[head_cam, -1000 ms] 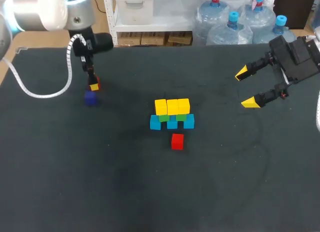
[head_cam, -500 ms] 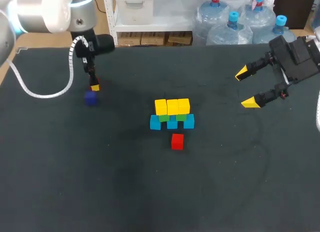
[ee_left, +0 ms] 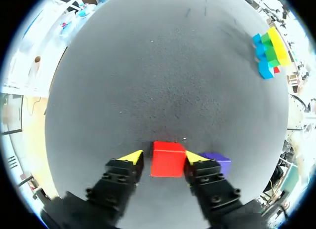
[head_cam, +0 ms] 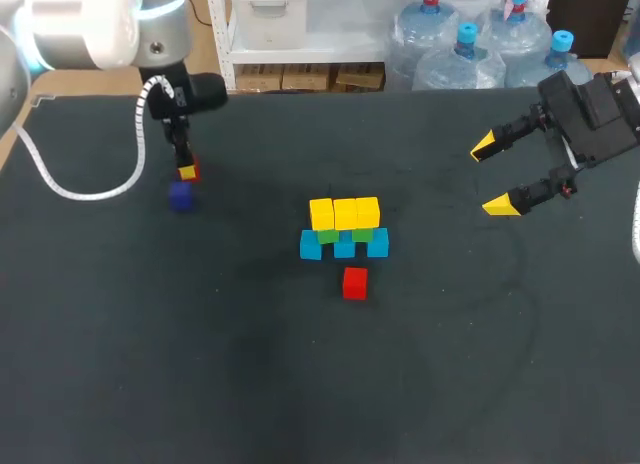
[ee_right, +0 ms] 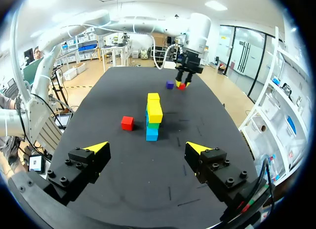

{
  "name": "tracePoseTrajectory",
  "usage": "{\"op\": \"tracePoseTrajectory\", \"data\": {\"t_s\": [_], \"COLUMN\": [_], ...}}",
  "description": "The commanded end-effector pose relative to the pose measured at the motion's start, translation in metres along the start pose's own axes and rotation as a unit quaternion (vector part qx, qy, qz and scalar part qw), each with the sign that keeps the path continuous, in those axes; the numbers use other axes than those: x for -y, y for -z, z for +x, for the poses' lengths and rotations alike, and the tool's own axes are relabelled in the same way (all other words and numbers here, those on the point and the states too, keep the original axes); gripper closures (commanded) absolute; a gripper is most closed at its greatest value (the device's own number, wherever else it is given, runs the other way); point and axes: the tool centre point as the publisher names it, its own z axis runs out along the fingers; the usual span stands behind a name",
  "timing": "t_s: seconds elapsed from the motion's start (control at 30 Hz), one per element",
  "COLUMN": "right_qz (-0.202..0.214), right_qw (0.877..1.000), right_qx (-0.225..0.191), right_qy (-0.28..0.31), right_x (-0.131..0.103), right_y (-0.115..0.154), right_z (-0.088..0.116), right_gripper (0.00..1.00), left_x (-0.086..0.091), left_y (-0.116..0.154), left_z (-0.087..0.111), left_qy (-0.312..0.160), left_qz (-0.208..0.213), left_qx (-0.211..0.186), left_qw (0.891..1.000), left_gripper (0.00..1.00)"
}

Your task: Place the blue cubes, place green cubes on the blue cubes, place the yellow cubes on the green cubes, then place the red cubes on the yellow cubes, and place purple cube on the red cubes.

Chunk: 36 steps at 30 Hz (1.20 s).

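My left gripper (head_cam: 186, 171) stands at the table's back left, closing on a red cube (ee_left: 168, 159) that rests on the mat; both yellow tips are just reaching its sides. A purple cube (ee_left: 219, 161) lies just beside the right finger, seen in the head view as the purple cube (head_cam: 181, 195). In the middle stands the stack: three blue cubes (head_cam: 344, 245), green cubes (head_cam: 328, 235) on them, three yellow cubes (head_cam: 345, 212) on top. A second red cube (head_cam: 355, 282) lies alone just in front of it. My right gripper (head_cam: 497, 174) hovers open and empty at the back right.
The dark mat (head_cam: 200, 364) covers the whole table. A white cable (head_cam: 90, 189) loops from my left arm above the mat at the far left. The right wrist view shows the stack (ee_right: 153, 115) and the loose red cube (ee_right: 127, 123) well ahead of the open fingers.
My left gripper's fingers have closed in on the red cube at the back left. The right arm and the stack have not moved.
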Motion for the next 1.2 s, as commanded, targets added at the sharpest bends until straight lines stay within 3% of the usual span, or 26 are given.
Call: {"op": "tracePoseTrajectory", "data": {"t_s": [0.03,0.2,0.37,0.7,0.87,1.2], "right_qz": [0.000,0.000,0.000,0.000,0.000,0.000], "right_qw": [1.000,1.000,1.000,1.000,1.000,1.000], "right_qx": [0.001,0.001,0.001,0.001,0.001,0.001], "right_qy": [0.001,0.001,0.001,0.001,0.001,0.001], "right_x": [0.000,0.000,0.000,0.000,0.000,0.000], "right_y": [0.000,0.000,0.000,0.000,0.000,0.000], "right_z": [0.000,0.000,0.000,0.000,0.000,0.000], "right_gripper": [0.00,0.00,0.00,0.00,0.00,0.00], "left_x": [0.002,0.010,0.027,0.080,0.108,0.172], "left_y": [-0.001,-0.004,0.018,0.060,0.075,0.100], "left_z": [0.001,-0.001,-0.014,-0.042,-0.046,-0.042], "left_qy": [-0.001,-0.002,-0.020,-0.066,-0.065,-0.056], "left_qz": [0.001,0.004,-0.017,-0.069,-0.104,-0.154], "left_qx": [0.003,0.009,0.017,0.023,-0.010,0.046], "left_qw": [1.000,1.000,1.000,0.995,0.992,0.985], "left_gripper": [1.00,1.00,1.00,1.00,1.00,1.00]}}
